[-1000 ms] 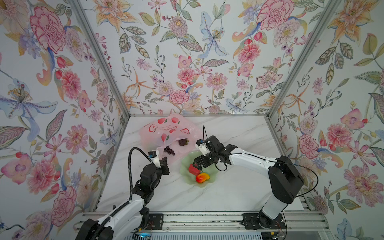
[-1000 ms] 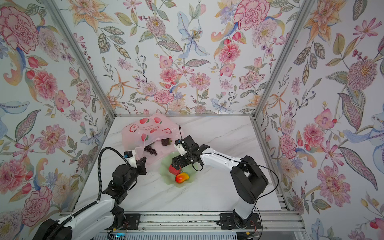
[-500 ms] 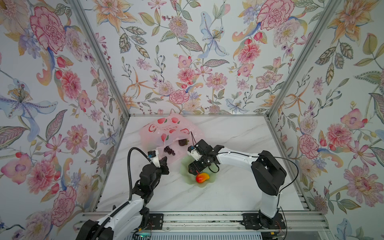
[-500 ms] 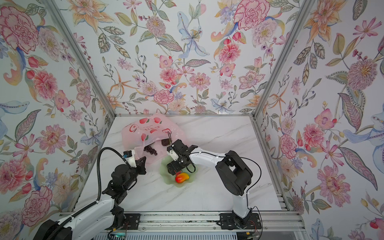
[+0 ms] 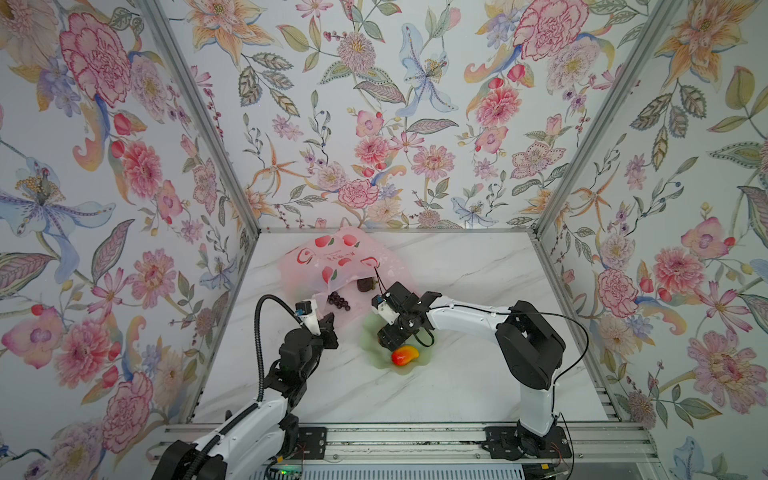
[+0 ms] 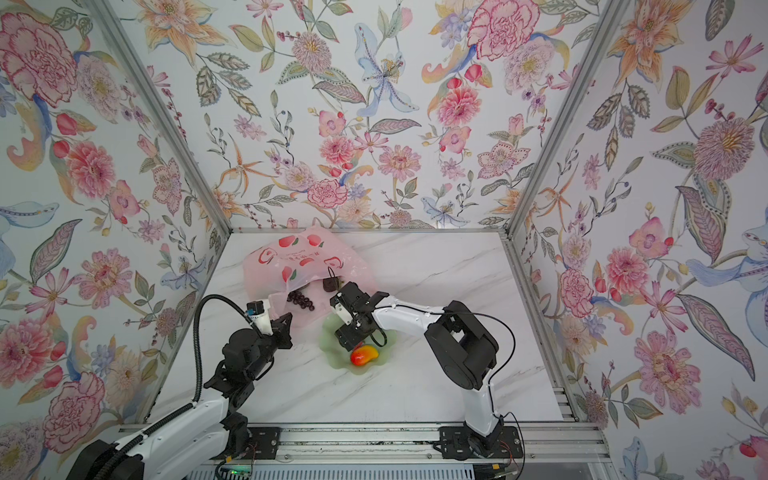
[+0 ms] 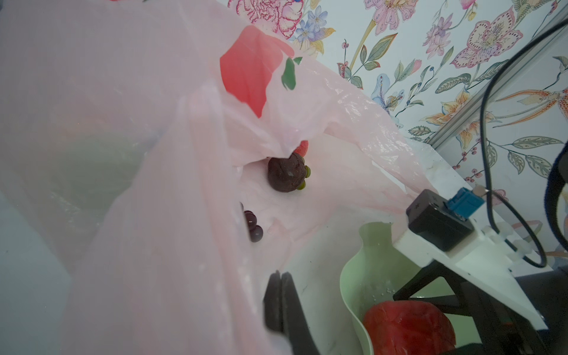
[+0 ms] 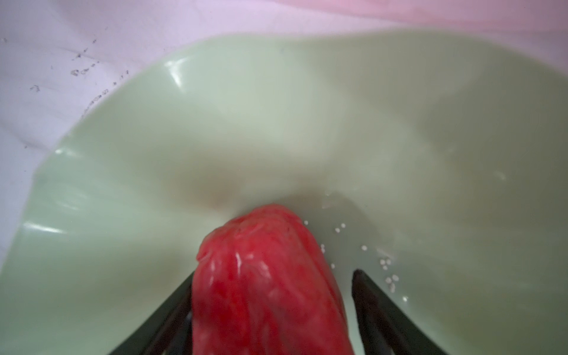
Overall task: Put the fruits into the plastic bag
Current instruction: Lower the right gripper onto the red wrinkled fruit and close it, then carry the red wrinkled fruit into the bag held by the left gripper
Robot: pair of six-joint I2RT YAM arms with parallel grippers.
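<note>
Site: white marble tabletop [image 5: 457, 266] enclosed by floral-papered walls [image 5: 374, 104]. The plastic bag [image 5: 332, 257] lies at the table's upper left in both top views, with the grape bunch [image 5: 338, 300] and dark maroon fruit [image 5: 365, 284] in its mouth. The left gripper [image 5: 329, 323] is clenched on the bag's lower edge. The right gripper [image 8: 273, 273] is spread astride a red fruit [image 8: 264, 295] on the green plate [image 8: 276, 123], one finger clear of it. A mango [image 5: 404, 355] lies beside it on the plate.

The left arm [image 5: 266, 411] stretches forward, its left gripper [image 5: 329, 328] with jaws pressed together. The right arm [image 5: 465, 318] folds inward, its right gripper [image 5: 390, 338] angled downward, jaws parted.
</note>
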